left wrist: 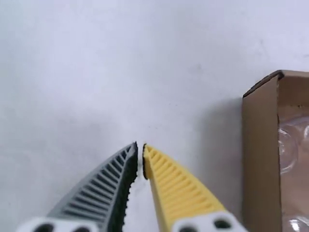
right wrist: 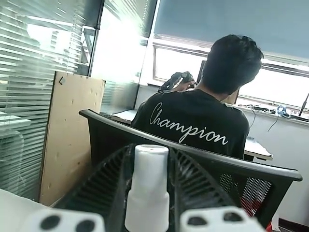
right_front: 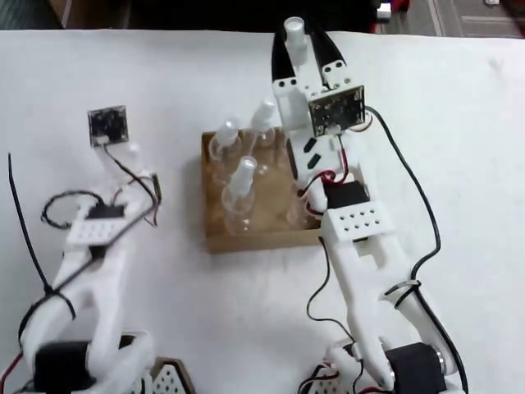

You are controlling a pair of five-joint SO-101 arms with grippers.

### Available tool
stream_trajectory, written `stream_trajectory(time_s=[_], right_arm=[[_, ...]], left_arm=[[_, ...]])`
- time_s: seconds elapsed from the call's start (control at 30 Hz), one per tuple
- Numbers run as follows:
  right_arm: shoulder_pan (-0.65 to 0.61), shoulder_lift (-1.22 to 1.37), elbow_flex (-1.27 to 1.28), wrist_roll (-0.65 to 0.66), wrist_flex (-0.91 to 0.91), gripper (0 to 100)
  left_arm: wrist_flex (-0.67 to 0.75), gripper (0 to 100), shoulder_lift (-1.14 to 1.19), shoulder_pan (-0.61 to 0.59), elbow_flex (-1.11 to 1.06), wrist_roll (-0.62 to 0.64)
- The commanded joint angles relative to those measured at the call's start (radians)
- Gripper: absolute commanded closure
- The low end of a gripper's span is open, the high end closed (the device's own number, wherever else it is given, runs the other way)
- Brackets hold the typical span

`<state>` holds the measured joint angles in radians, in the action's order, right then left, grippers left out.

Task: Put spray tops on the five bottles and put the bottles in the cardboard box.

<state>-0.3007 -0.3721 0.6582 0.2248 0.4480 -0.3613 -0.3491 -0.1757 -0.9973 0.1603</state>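
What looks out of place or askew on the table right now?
Nothing spilled or damaged. The bottles stand in the cardboard box. One oddity: the right gripper holds a white spray top beyond the box, pointing at the room.

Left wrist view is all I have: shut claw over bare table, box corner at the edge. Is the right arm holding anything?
Observer: Yes. The right claw is shut on a white spray top.
Operator: Where is it relative to the box?
Observer: In the high view it is beyond the far edge of the box. Its wrist view looks out at the room, not down at the table.
Operator: How many bottles are in the box?
Observer: Three bottles with white tops stand in it. The right arm covers one side of the box, so I can't count past three.
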Motion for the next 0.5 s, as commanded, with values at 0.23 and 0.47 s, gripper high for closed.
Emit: stream_trajectory(time_s=[0.23,0.47], right_arm=[[-0.002,0.085,-0.057,0.0,0.022,98.2],[-0.001,0.136,-0.074,-0.006,0.022,98.2]], left_arm=[[0.239,98,-0.282,0.047,-0.229,0.0],[0.238,98,-0.289,0.05,-0.235,0.0]])
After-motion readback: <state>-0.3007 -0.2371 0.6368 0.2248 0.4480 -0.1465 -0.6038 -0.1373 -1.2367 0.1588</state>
